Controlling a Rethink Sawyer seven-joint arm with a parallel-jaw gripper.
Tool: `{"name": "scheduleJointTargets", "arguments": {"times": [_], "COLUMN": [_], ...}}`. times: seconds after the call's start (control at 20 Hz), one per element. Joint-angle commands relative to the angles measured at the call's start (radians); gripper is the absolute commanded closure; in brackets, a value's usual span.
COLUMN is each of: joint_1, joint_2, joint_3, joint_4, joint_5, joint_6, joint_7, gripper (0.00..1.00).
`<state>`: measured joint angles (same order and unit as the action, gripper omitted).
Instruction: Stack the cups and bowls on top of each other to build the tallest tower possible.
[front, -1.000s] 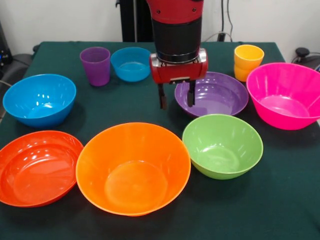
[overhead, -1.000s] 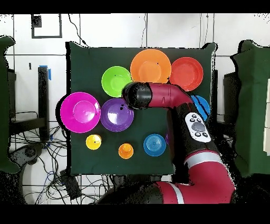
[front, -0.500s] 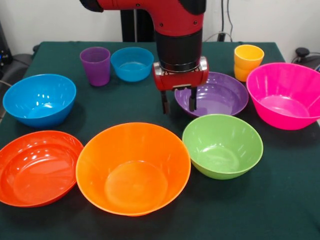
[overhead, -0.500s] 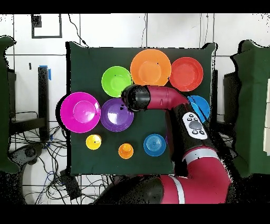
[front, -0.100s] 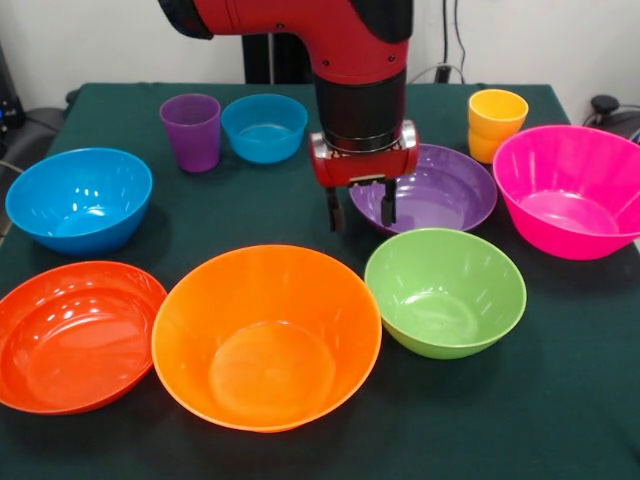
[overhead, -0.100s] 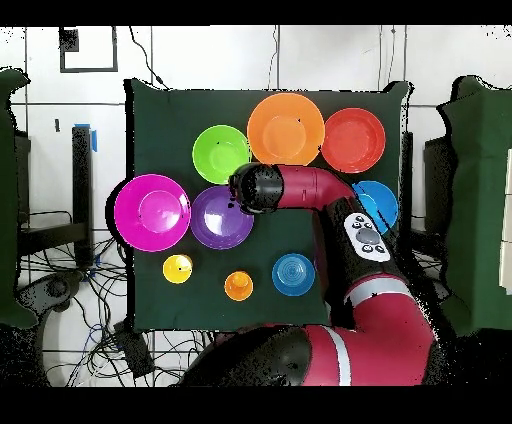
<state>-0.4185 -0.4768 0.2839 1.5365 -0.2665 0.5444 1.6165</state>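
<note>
Your claw (front, -0.100s: 360, 213) hung open and empty just above centre in the front view, its two dark fingers straddling the near-left rim of the purple bowl (front, -0.100s: 430, 190), one tip inside the lip and one outside. That stance read as a rim pinch being lined up, which suits a thin-walled bowl too wide to grip across.

No tower existed yet: every bowl sat alone on the green cloth worktop (front, -0.100s: 580, 400). The large pink bowl (front, -0.100s: 570, 190), the likely base, was at the right edge, just beside the purple one. The green bowl (front, -0.100s: 445, 292) sat right of centre, the large orange bowl (front, -0.100s: 267, 335) at bottom centre, the shallow red-orange bowl (front, -0.100s: 75, 335) at lower left, the blue bowl (front, -0.100s: 78, 198) at the left edge, and the small blue bowl (front, -0.100s: 264, 127) at upper centre-left.

The purple cup (front, -0.100s: 191, 132) stood beside that small bowl; a yellow cup (front, -0.100s: 497, 118) sat at upper right.

All were glossy, smooth plastic, round and tapered, so you could expect them to nest readily but slip under a light pinch.
</note>
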Motion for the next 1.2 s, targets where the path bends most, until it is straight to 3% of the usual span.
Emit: {"name": "scheduleJointTargets", "arguments": {"times": [0.05, 0.8, 0.9, 1.2], "joint_1": [-0.004, -0.004, 0.023, 0.022], "joint_2": [0.031, 0.032, 0.016, -0.013], "joint_3": [0.087, 0.099, 0.065, 0.064], "joint_4": [0.031, 0.006, -0.011, 0.0], "joint_5": [-0.08, -0.095, -0.117, -0.105], "joint_6": [-0.073, -0.055, -0.028, 0.01], "joint_7": [-0.051, -0.072, -0.073, -0.046], "gripper": [1.0, 1.0, 1.0, 1.0]}}
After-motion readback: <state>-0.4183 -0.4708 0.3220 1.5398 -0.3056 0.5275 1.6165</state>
